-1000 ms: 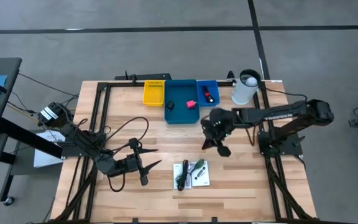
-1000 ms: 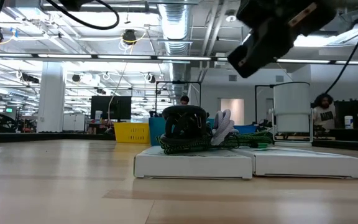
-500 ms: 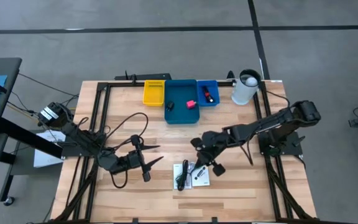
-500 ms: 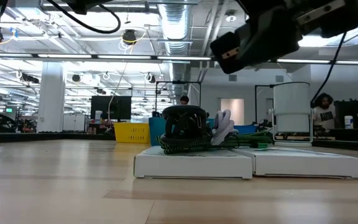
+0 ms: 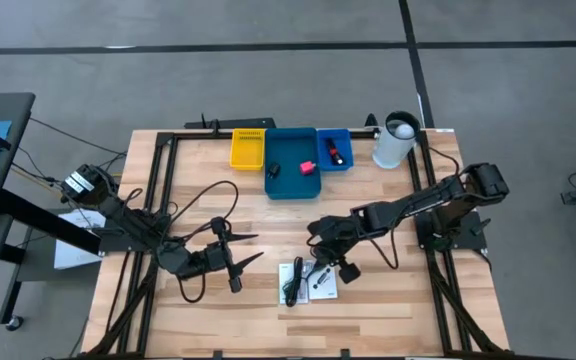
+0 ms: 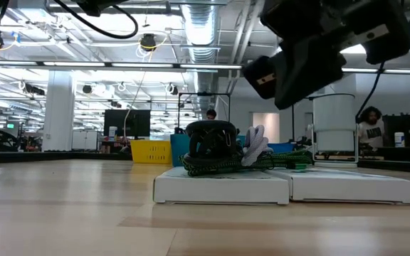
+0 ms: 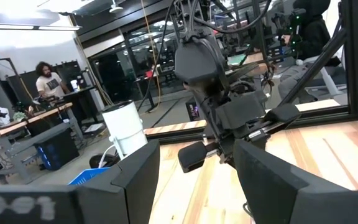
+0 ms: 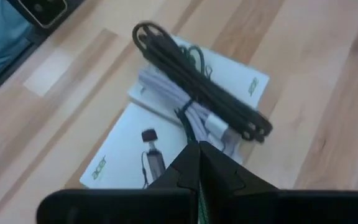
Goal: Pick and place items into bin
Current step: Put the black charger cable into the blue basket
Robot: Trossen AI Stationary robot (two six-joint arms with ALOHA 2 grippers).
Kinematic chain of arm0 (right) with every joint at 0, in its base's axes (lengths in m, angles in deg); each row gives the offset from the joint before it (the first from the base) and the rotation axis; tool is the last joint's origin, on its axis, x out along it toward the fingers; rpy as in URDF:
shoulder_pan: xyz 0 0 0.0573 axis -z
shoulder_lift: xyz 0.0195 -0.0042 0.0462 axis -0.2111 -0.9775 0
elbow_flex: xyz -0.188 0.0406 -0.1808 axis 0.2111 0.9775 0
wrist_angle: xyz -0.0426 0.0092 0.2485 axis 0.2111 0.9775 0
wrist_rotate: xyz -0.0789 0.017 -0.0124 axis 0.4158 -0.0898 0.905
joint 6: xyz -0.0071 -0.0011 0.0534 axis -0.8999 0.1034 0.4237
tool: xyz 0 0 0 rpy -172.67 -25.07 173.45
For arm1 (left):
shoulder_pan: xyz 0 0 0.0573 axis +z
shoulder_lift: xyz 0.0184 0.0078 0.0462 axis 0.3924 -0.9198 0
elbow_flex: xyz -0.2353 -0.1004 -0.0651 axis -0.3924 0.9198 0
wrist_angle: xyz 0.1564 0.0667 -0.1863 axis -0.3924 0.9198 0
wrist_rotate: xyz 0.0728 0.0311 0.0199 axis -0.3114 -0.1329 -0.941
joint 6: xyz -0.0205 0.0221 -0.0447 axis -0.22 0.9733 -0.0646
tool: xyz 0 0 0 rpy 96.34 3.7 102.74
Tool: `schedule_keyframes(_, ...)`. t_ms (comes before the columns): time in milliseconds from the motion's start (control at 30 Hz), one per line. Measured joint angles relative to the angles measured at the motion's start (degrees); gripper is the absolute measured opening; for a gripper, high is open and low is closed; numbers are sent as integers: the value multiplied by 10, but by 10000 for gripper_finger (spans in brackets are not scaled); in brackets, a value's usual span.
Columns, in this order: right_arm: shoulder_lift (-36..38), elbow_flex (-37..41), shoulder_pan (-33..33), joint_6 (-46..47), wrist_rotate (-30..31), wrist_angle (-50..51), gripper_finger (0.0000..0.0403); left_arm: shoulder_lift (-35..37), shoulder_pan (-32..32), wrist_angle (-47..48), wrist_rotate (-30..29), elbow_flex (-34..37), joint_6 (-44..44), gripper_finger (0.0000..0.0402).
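Landmark: the two white printed boxes point(image 5: 308, 281) lying side by side on the wooden table point(image 5: 388, 320), near its front middle.
On the boxes: a coiled black cable point(image 8: 197, 87), a bundled white cable point(image 8: 188, 118) and a green stringy piece point(image 6: 294, 161) are piled across them; a small dark device is also printed on one box, though the right wrist view is too soft to say what it is.
Right gripper point(image 5: 326, 263): hangs above the boxes' back edge, fingers pressed together with nothing between them; in its own wrist view the closed fingertips point(image 8: 199, 163) point down at the cable pile.
Left gripper point(image 5: 230, 262): waits well to the left of the boxes, well above the table, fingers spread apart and empty.
Teal bin point(image 5: 292, 164): well behind the boxes, at the table's far edge; a pink-red block point(image 5: 307, 167) and a small black piece point(image 5: 273, 170) lie inside it.
Yellow bin point(image 5: 248, 149): touching the teal bin's left side.
Blue bin point(image 5: 334, 149): touching the teal bin's right side, holding a small red and black item point(image 5: 334, 152).
White cylinder point(image 5: 395, 141): stands upright to the right of the blue bin, far behind the boxes.
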Motion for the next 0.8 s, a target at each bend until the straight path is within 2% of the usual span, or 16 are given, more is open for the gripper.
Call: schedule_keyframes(800, 0, 0, 0, 15, 9, 24, 1, 0, 0, 0, 0, 0, 0, 197)
